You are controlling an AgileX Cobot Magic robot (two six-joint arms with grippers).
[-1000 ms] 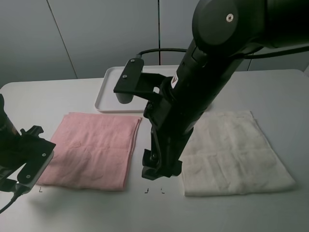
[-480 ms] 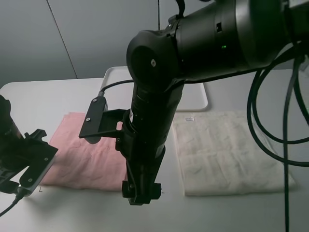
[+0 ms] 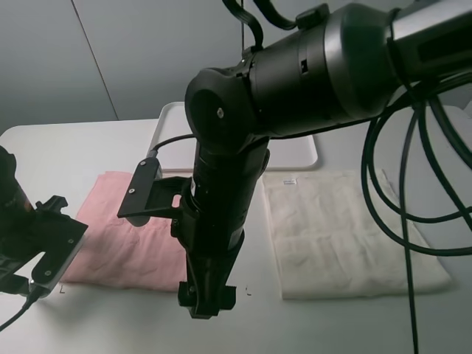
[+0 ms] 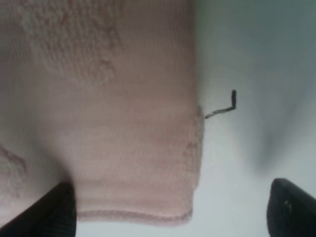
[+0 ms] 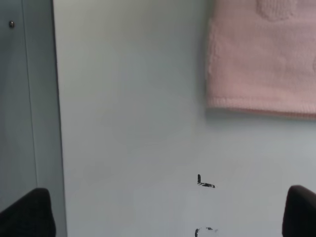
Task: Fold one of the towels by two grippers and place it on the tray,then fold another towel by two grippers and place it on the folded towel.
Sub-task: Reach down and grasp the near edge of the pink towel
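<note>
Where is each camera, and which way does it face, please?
Exterior high: mounted high, looking down on table, pink towel, cream-white towel, tray; left arm, right arm show.
Left wrist: on the left arm, looking down at the pink towel's corner; left gripper tips show.
Right wrist: on the right arm, looking down at table and towel edge; right gripper tips show.
Shared: pink towel.

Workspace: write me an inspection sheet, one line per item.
Surface: white table, small black marks near its front.
Job's things: pink towel lies left; white towel lies right; tray behind them, partly hidden by the arm.
Clutter: nothing seen.
Grippers: left gripper open, astride the pink towel's corner; right gripper open, above bare table beside that towel.
Cables: black cables loop off the right arm, over the white towel.
Surroundings: grey wall panels.
</note>
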